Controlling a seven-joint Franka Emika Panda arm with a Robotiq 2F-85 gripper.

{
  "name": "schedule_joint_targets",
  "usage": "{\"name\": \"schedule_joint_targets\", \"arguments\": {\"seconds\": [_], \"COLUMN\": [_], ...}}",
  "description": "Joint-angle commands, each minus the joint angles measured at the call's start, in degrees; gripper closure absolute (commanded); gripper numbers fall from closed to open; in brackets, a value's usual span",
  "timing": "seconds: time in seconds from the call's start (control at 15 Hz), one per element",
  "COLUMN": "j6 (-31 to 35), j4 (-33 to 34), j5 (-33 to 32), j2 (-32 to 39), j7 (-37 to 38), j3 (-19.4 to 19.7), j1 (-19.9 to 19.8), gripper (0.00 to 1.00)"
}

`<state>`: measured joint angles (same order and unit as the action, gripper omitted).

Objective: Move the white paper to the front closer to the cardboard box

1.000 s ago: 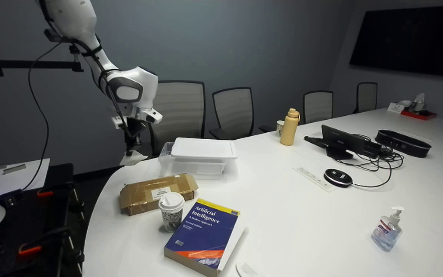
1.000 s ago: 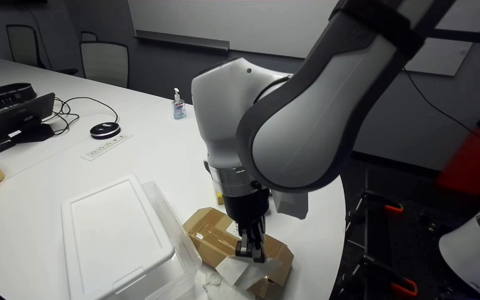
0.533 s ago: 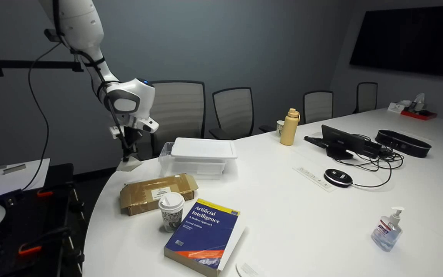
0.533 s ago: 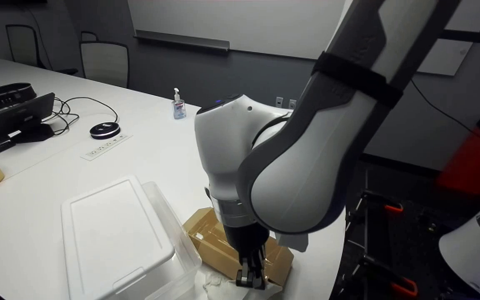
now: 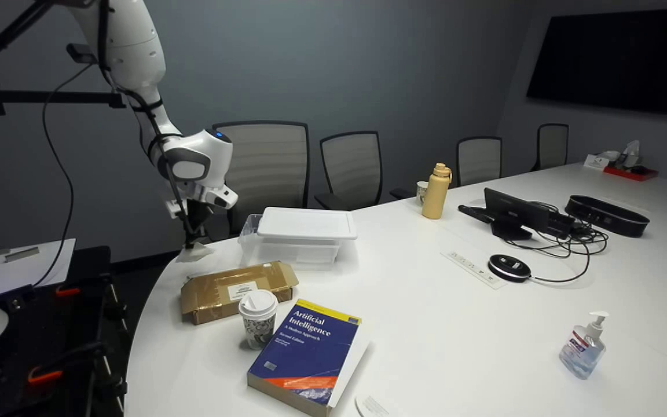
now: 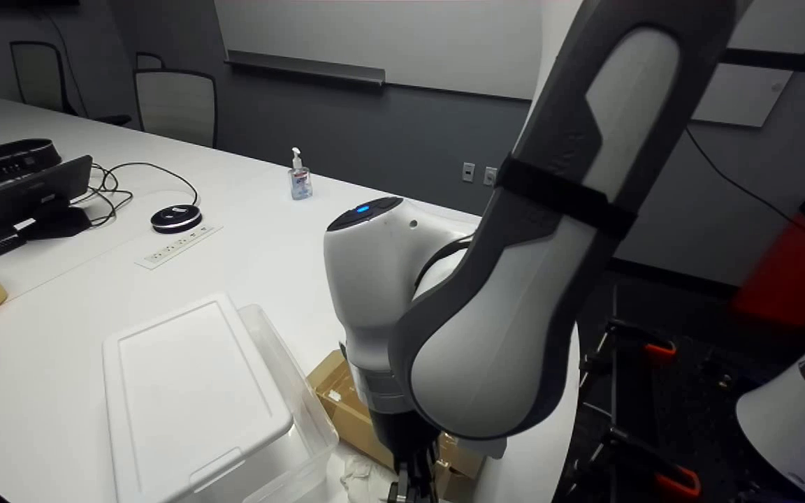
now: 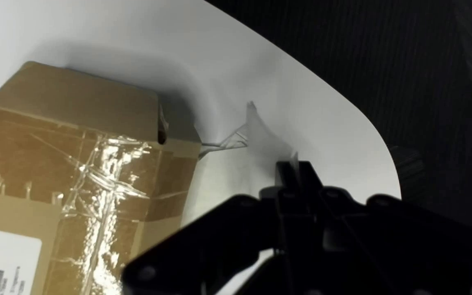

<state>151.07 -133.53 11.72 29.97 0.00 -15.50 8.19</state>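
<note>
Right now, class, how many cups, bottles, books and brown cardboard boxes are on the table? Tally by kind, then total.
Cups: 2 (lidded cup, partly hidden cup)
Bottles: 2 (yellow bottle, sanitizer bottle)
Blue book: 1
Cardboard box: 1
Total: 6

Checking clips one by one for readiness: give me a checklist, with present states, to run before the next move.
1. Black two-fingered gripper starting to open at the thin, creased white paper: ok.
2. Paper beside the low brown cardboard box: ok, in the wrist view.
3. Paper touching that box: cannot tell.
4. Paper lying flat: not ok, bunched at the gripper.
5. Paper at the gripper over the white table: ok, in the wrist view.
6. Gripper apart from the clear plastic bin: ok, in both exterior views.
</note>
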Motion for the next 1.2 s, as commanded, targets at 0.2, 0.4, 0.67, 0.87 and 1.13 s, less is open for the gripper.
{"name": "schedule_joint_targets", "arguments": {"seconds": [0.2, 0.4, 0.67, 0.87, 1.13], "j6": [0.55, -0.9, -4.28, -9.66, -17.55], "j4": [2.54, 2.66, 2.26, 2.46, 3.57], "j5": [0.59, -0.48, -3.33, -6.92, -10.4], "j2": [0.96, -0.96, -5.13, -9.3, -14.3], "j7": [0.55, 0.07, 2.03, 4.43, 5.08], "j3": [0.65, 1.14, 3.14, 5.81, 7.18], "j1": [-0.32, -0.37, 0.86, 2.1, 1.58], "gripper": [0.38, 0.14, 0.0, 0.0, 0.0]}}
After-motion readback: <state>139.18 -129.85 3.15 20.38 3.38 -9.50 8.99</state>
